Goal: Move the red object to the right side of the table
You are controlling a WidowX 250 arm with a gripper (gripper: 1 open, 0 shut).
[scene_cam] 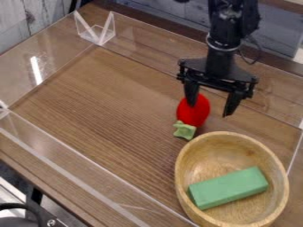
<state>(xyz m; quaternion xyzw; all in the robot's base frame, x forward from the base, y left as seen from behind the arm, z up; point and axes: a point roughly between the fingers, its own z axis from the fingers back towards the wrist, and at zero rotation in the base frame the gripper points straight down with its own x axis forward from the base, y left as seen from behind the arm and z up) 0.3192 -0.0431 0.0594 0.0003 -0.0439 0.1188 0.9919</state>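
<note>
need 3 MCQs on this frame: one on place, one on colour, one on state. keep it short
1. Where does the toy strawberry lie?
A. in the bowl
B. on the table, just behind the bowl
C. by the far left wall

2. What colour is the block in the bowl?
A. green
B. blue
C. yellow

3. How is the tool?
A. shut on the strawberry
B. shut, empty
C. open, one finger over the strawberry, the other off to its right

Key: 1 B, the strawberry rests on the table with its leafy tip near the bowl's rim. 2 A, the block is plainly green. 3 C, the fingers stand apart, with the strawberry resting on the wood.
</note>
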